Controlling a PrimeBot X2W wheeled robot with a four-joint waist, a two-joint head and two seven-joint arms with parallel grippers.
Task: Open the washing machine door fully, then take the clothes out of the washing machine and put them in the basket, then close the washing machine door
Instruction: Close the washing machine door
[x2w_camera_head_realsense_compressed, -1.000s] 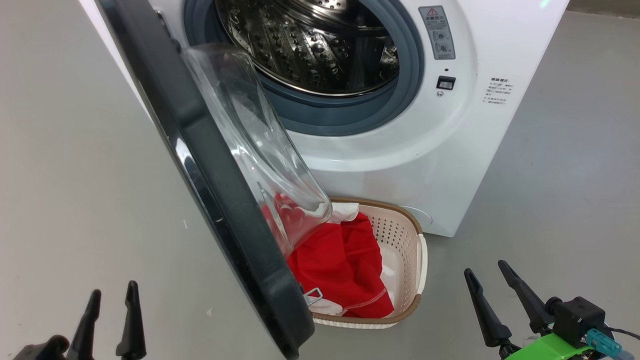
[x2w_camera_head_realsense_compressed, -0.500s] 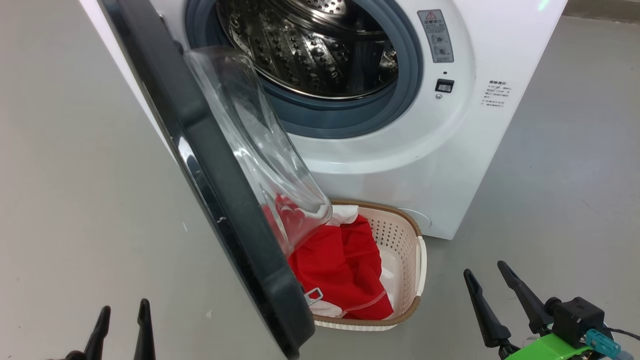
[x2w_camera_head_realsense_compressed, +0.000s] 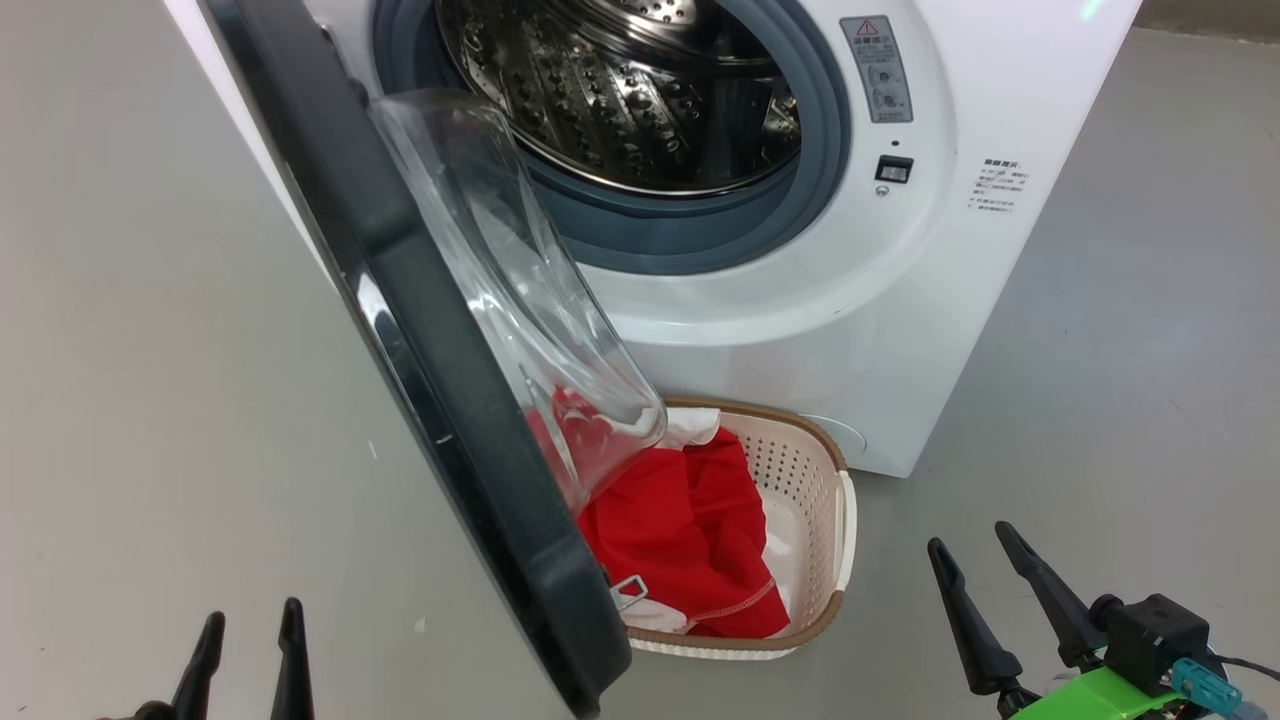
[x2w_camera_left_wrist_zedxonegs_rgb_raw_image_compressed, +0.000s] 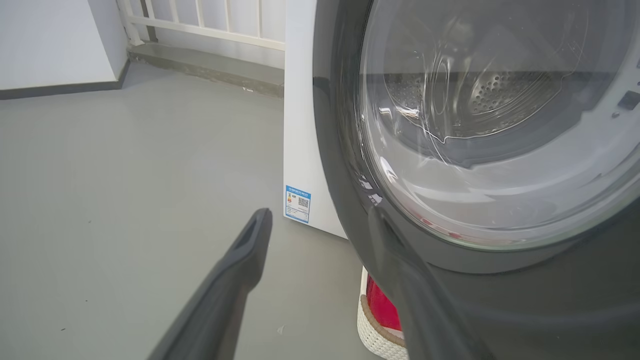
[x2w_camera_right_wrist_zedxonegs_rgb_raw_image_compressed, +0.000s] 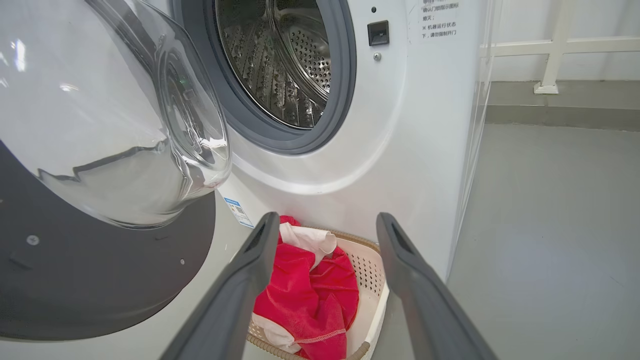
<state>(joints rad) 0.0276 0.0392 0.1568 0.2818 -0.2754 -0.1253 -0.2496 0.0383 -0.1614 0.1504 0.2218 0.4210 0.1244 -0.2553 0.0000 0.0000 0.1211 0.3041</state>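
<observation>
My left gripper sits low at the left of the head view with its two dark fingers parted and nothing between them. In the left wrist view one finger overlaps the dark rim of the washing machine door, but the head view shows bare grey floor between gripper and door, so I read them as apart. My right gripper is at the lower right, fingers spread as well and holding nothing, over the floor just right of the basket.

The door stands open, swung out toward me on the machine's left side, its clear glass bowl bulging toward the opening. The bowl's lower end hangs over the near-left part of the basket and hides part of it.

The basket sits on the floor against the front foot of the washing machine, below the opening. The clothes lie heaped inside it, red with some white at the top and near edges. The part of the steel drum I can see has no garments in it, ringed by the grey gasket. A small blue label marks the washer's lower side corner.
</observation>
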